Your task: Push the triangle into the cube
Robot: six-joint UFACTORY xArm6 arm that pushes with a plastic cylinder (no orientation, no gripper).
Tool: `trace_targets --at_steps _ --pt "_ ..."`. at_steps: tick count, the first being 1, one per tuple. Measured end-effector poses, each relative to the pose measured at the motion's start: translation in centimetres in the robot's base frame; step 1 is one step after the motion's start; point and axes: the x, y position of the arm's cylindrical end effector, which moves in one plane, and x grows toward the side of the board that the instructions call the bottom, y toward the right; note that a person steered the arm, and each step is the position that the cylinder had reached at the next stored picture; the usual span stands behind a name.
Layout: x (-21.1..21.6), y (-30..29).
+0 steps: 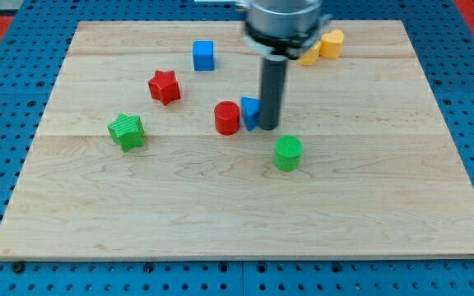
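The blue cube [203, 55] sits near the view's top, left of centre. A blue block, the triangle [249, 112], lies at the board's centre, partly hidden behind my rod. My tip [268, 127] rests on the board at the triangle's right side, touching or almost touching it. A red cylinder [227, 118] stands right next to the triangle on its left.
A red star [164, 86] lies left of centre. A green star [127, 131] lies further left. A green cylinder [287, 153] stands just below and right of my tip. Two yellow blocks [324, 45] sit at the top right, partly behind the arm. The wooden board [385, 205] ends in blue pegboard.
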Motion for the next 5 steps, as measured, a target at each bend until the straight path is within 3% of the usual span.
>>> trace_targets --at_steps 1,3,5 --pt "-1.0 -2.5" --pt "-8.8 -5.3" --pt "-11.3 -5.0"
